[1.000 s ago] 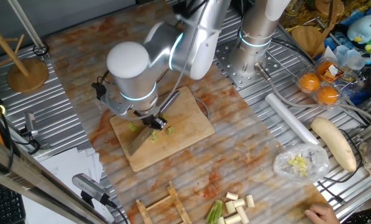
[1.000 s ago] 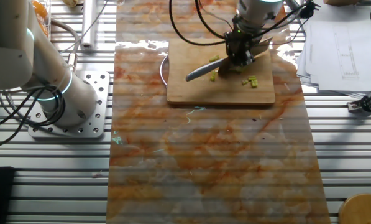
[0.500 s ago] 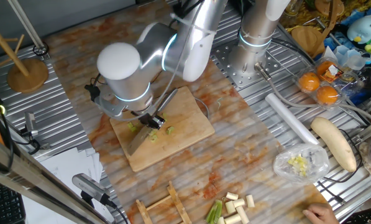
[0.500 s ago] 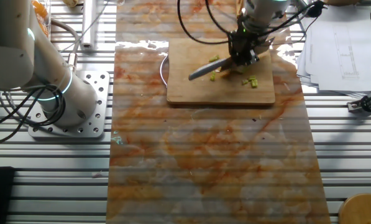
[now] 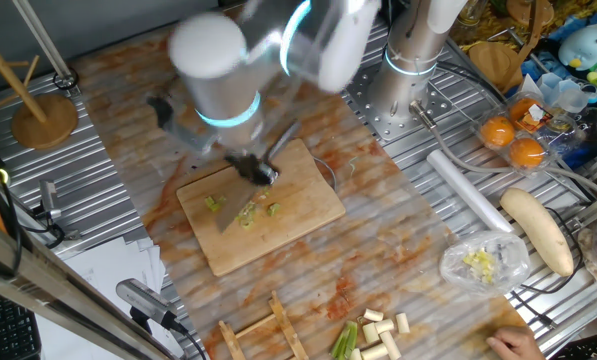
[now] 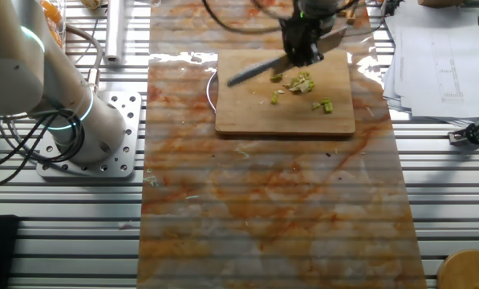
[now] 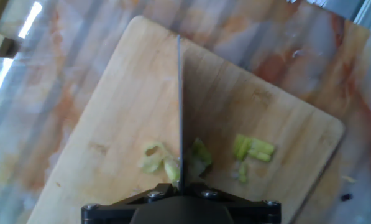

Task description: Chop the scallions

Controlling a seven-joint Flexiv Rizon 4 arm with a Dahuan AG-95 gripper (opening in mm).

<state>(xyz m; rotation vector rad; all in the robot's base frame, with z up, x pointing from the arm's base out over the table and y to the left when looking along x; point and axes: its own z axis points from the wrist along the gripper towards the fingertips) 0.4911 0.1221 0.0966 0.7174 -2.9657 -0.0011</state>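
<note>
My gripper [image 5: 250, 168] held the knife [image 6: 253, 71] by its blade, jaws clamped on it; in the hand view the blade [image 7: 179, 112] ran edge-on straight away from me, above the wooden board [image 7: 117, 118], with chopped scallions [image 7: 157, 158] lying on both sides of it. My arm was blurred in one fixed view, so I could not tell from there whether the blade touched the wood; in the other fixed view the knife slanted out to the left of the gripper over the far part of the board [image 6: 247, 112]. The chopped scallions [image 6: 301, 83] lay in a loose cluster just beneath and near the gripper, with one small piece [image 6: 326, 104] a little apart toward the right; from the hand view that separate piece [image 7: 253, 149] sat to the right of the blade. The board rested on the marbled mat [image 6: 271, 209] covering the counter [image 6: 54, 233]. More scallions [image 5: 376, 335], short pale stalk pieces beside a few green lengths, lay at the near edge of the counter in one fixed view, well apart from the board [image 5: 278, 235]; a clear bag [image 5: 483, 262] holding yellow-green bits sat to their right, next to a large pale vegetable [image 5: 538, 230].
</note>
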